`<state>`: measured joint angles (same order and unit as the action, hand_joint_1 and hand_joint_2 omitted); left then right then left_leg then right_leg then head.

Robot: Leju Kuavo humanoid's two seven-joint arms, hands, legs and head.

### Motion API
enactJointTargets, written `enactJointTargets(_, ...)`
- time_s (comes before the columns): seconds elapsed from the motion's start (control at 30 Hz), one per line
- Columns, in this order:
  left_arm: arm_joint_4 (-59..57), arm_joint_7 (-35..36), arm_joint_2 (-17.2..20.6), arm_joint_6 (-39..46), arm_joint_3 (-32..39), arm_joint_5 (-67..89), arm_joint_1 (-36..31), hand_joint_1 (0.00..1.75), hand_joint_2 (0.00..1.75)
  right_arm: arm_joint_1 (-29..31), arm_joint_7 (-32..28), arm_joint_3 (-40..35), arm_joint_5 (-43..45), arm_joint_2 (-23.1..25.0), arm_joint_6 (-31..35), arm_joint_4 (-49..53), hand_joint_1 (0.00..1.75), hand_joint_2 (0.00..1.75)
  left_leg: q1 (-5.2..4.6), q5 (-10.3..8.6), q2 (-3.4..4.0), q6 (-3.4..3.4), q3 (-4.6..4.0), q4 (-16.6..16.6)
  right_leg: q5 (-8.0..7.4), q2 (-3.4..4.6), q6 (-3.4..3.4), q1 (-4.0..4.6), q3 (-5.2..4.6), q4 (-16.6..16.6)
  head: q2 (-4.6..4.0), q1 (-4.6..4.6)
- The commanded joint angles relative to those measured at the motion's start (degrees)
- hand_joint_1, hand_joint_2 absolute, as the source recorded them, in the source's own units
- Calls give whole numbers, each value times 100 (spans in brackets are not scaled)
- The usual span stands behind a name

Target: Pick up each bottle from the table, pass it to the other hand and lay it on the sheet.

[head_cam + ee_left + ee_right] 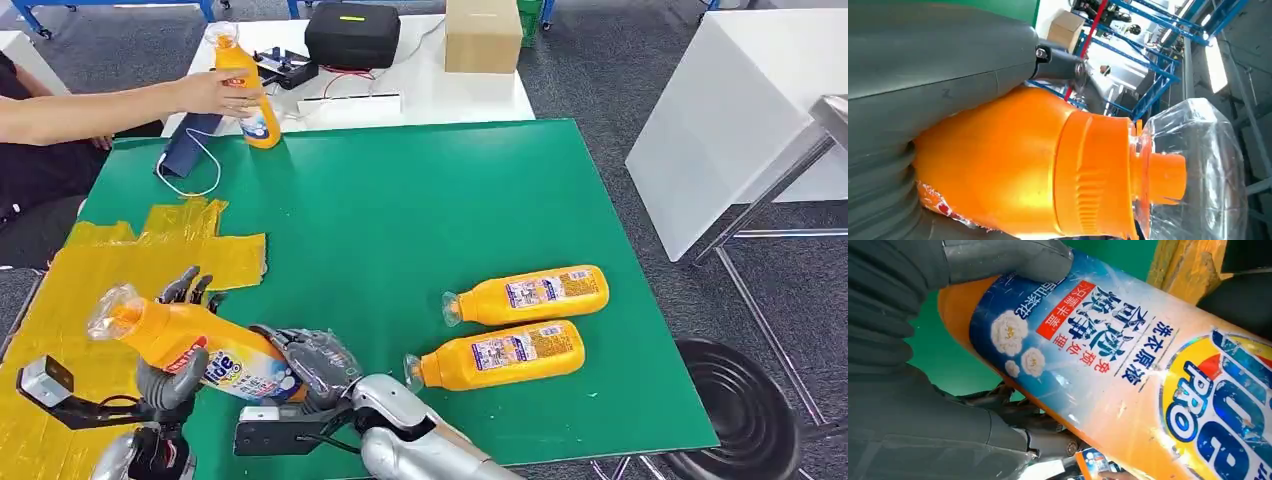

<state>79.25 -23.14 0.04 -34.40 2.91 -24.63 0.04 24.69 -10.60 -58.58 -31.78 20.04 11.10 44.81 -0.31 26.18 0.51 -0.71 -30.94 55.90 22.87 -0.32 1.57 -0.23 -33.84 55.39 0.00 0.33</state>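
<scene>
Both silver arms meet at the near edge of the green table (420, 210), each hand wrapped around the same orange bottle (195, 352): the left hand (172, 385) has its dark fingers and thick grey thumb around the upper body just below the neck, and the right hand (318, 362) clasps the base end, thumb pressed on the glossy blue label in the right wrist view. That held bottle is smooth orange plastic with a ribbed orange collar and a spout under a clear, faceted cap (1193, 170); its long axis runs nearly level, slightly tilted, cap end up and towards the robot's left, base towards the right. It hangs over the edge where the crinkled yellow sheet (90, 290) meets the green surface. The sheet is wrinkled and glossy, like plastic film taped down, with ragged pieces along its far edge. Two more orange bottles lie on their sides on the green to the right, one nearer (497, 356) and one just beyond it (530, 294), close together and roughly parallel, clear caps pointing left, labels facing up. At the far left corner a person's hand (215, 92) grips a fourth bottle (245, 88) standing upright by a dark blue flat object (188, 142) with a white cable. Beyond, a white table carries a black case (352, 34) and a brown cardboard box (483, 35)
</scene>
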Motion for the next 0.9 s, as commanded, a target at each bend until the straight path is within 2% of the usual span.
enactJointTargets(0.03, -118, -17, -30, -4, -133, 93, -275, 175, 175, -116, 37, -423, -157, -4, 15, -387, 175, 175, 17, 13, -26, 10, 30, 0, 16, -18, -3, 15, 42, -8, 2, 0)
enactJointTargets(0.27, -15, -159, -29, 47, -47, 374, -243, 175, 175, -145, -71, 177, -404, -29, 76, -245, 175, 175, 5, 0, -16, 4, 7, -2, 4, -12, 0, 4, 12, -5, 0, 0)
enactJointTargets(0.3, 96, -386, -38, 533, 1, 968, -243, 175, 175, -231, -110, 437, -443, -89, 254, -13, 175, 175, 18, 14, -28, 11, 27, 6, 16, -18, -2, 16, 40, -4, 0, 2)
enactJointTargets(0.37, 270, -561, -44, 1059, 63, 1697, -272, 175, 175, -337, -70, 763, -422, -279, 342, 497, 175, 175, 14, 8, -29, 8, 14, 6, 12, -22, -1, 13, 27, -3, 0, 0)
enactJointTargets(0.4, 430, -730, -62, 1652, 135, 2418, -291, 175, 175, -409, 8, 961, -447, -442, 419, 892, 9, 175, 15, 7, -32, 7, 9, 9, 11, -26, 0, 13, 23, -2, 0, 0)
enactJointTargets(0.43, 573, -939, -85, 2391, 175, 3264, -339, 175, 175, -467, 105, 1104, -476, -611, 416, 1264, 0, 175, 12, 3, -33, 5, 2, 8, 8, -27, 0, 11, 16, -3, 0, 2)
enactJointTargets(0.47, 660, -941, -112, 2690, 216, 3611, -395, 175, 175, -492, 179, 1186, -502, -746, 311, 1525, 0, 175, 11, 1, -38, 3, -6, 10, 7, -32, 1, 10, 10, -1, 0, 0)
enactJointTargets(0.5, 738, -949, -160, 3661, 257, 4624, -478, 175, 175, -560, 224, 1332, -559, -956, 262, 1960, 0, 175, 14, 6, -42, 4, 0, 14, 12, -34, 1, 13, 20, 1, 0, -2)
enactJointTargets(0.57, 734, -765, -101, 4624, 238, 5681, -521, 175, 175, -701, 202, 1512, -589, -1224, 297, 2517, 0, 175, 18, 11, -50, 4, 2, 23, 15, -40, 3, 17, 25, 4, 2, 2)
enactJointTargets(0.6, 738, -766, -51, 4628, 232, 5676, -526, 175, 175, -768, 177, 1584, -564, -1326, 251, 2744, 0, 0, 10, -1, -37, 2, -11, 10, 3, -30, 2, 9, 8, -2, 0, 2)
enactJointTargets(0.63, 653, -616, 51, 5238, 296, 6373, -501, 175, 175, -891, 163, 1680, -664, -1589, 246, 3213, 0, 0, 5, -3, -27, 1, -10, 5, -1, -21, 3, 4, 1, -4, 0, -2)
enactJointTargets(0.73, 468, -546, 178, 5784, 441, 7038, -418, 175, 175, -1005, 234, 1767, -810, -1861, 91, 3643, 0, 0, 8, 4, -47, 4, 10, 6, 10, -39, 4, 7, 29, -6, 0, 0)
enactJointTargets(0.8, 297, -172, 227, 6728, 568, 8314, -247, 175, 175, -1076, 388, 1827, -944, -2300, 110, 3999, 0, 0, 2, 2, -23, 2, 9, -1, 3, -16, 3, 1, 20, -7, 0, 0)
enactJointTargets(0.9, 105, -4, 324, 7048, 638, 8800, 19, 175, 175, -1351, 392, 2073, -690, -2962, -129, 4522, 0, 0, 5, 12, -21, 2, 34, -6, 10, -11, 5, 4, 44, -15, 0, -2)
